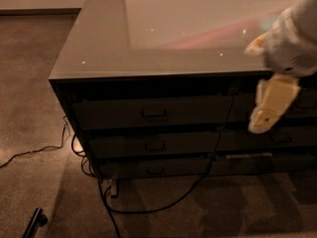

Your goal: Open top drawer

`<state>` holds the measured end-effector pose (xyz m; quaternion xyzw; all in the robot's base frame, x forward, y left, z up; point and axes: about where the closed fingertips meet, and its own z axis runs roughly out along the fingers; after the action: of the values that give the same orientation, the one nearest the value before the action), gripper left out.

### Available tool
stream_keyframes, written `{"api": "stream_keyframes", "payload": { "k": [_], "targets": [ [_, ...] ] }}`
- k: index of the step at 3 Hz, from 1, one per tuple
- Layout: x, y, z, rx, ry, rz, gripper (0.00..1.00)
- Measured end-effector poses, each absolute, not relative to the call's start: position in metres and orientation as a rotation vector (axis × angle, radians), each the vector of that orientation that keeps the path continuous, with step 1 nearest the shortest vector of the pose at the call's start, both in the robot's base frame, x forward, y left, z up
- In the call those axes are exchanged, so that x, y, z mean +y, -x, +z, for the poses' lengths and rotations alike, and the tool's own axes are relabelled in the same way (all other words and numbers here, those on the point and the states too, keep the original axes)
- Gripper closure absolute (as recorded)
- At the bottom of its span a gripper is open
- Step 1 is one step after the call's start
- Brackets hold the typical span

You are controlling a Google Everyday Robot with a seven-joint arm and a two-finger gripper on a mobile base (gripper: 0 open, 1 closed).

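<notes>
Floor in front of the cabinet (99, 58): black cable (173, 203) loops out from under its base. Top drawer (109, 114) sits shut in the cabinet's left column, directly under the top slab, small centre pull (154, 114) showing. The gripper (260, 123) hangs before the cabinet's right column, well right of that pull, and it stands fully open. Judgement: shift left, level with the pull, take it squarely, draw straight out.

Dim light is glaring off the cabinet top (198, 29) at 12 o'clock. The gripper (271, 105) at 3 o'clock is glowing pale against shadowed drawer fronts (148, 145).
</notes>
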<state>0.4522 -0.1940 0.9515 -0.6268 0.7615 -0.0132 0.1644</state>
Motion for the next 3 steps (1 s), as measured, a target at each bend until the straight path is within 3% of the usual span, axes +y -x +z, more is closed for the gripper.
{"api": "stream_keyframes", "payload": {
  "k": [1, 2, 3],
  "targets": [
    [-0.160, -0.475, 0.876, 2.102, 1.973, 0.158, 0.00],
    [-0.138, -0.498, 0.794, 2.102, 2.146, 0.228, 0.00],
    [-0.138, -0.498, 0.791, 2.108, 2.122, 0.219, 0.00]
  ]
}}
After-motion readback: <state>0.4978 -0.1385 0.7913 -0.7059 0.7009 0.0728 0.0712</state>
